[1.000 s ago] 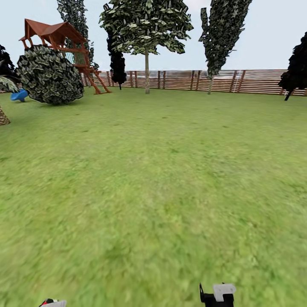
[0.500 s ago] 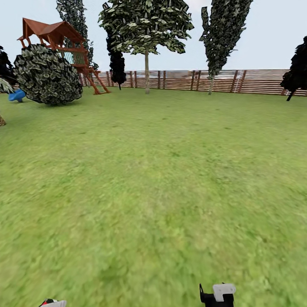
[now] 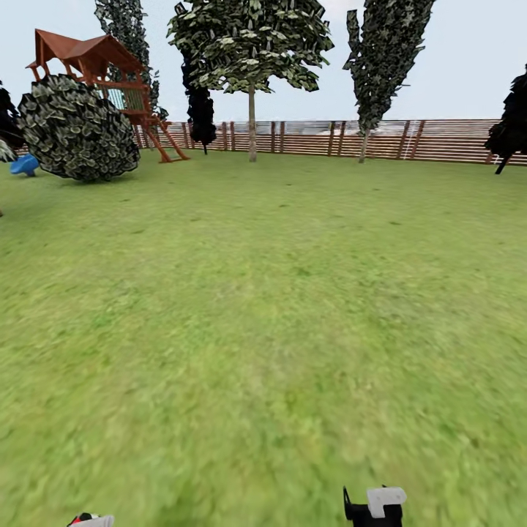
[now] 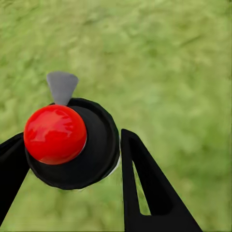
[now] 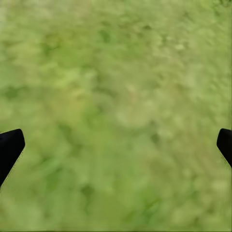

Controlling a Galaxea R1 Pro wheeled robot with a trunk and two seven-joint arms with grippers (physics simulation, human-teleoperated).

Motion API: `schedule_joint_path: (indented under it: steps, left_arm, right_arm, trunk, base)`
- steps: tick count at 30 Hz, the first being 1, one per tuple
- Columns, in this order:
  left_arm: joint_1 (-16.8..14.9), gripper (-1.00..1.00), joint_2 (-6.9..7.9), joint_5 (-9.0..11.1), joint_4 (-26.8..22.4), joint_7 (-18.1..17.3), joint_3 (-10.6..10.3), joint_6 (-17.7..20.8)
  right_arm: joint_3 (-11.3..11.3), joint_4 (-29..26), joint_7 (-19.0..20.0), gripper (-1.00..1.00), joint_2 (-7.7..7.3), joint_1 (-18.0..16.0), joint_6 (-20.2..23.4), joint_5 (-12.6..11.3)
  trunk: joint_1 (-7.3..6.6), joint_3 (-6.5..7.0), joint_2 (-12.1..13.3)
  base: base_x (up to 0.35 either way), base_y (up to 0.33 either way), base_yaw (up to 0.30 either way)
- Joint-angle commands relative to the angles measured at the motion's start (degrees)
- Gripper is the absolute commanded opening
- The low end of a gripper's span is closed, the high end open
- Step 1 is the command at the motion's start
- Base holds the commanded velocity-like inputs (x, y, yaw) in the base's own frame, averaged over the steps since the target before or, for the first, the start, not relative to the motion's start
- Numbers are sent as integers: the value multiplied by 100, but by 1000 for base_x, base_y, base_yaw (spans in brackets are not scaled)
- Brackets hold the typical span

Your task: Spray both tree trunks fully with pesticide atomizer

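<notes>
The head view looks out over a wide green lawn, the floor of the garden, which runs back to a brown slatted wooden fence. Two trees stand just in front of that fence: a broad-crowned tree with a thin pale trunk near the middle, and a taller, narrower tree to its right, its trunk also thin at this distance. Far left sits a round leafy bush, with a red-brown wooden play tower behind it and a small blue object beside it at the picture's edge. A dark, black-leaved tree stands at the fence left of the broad tree, and another dark one at the far right. In the left wrist view the left gripper is clamped on the pesticide atomizer: its black fingers press on either side of a round black body topped by a glossy red cap, with a small grey nozzle sticking out, all held above the grass. In the right wrist view the right gripper holds nothing, its black fingertips spread wide apart over blurred grass.
</notes>
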Motion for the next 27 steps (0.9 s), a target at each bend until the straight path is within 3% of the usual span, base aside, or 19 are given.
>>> schedule_joint_path:
  steps: [1, 27]
  left_arm:
    - [-3, -100, 1, -2, 3, -9, 33, -12]
    - [-3, -100, 2, -2, 3, -8, 33, -6]
  right_arm:
    - [46, 3, -58, 100, 1, -3, -1, 24]
    - [46, 8, -67, 100, 19, -3, 8, 18]
  trunk:
    - [3, -5, -2]
    - [3, -5, -2]
  base:
    - [340, 0, 0]
    - [340, 0, 0]
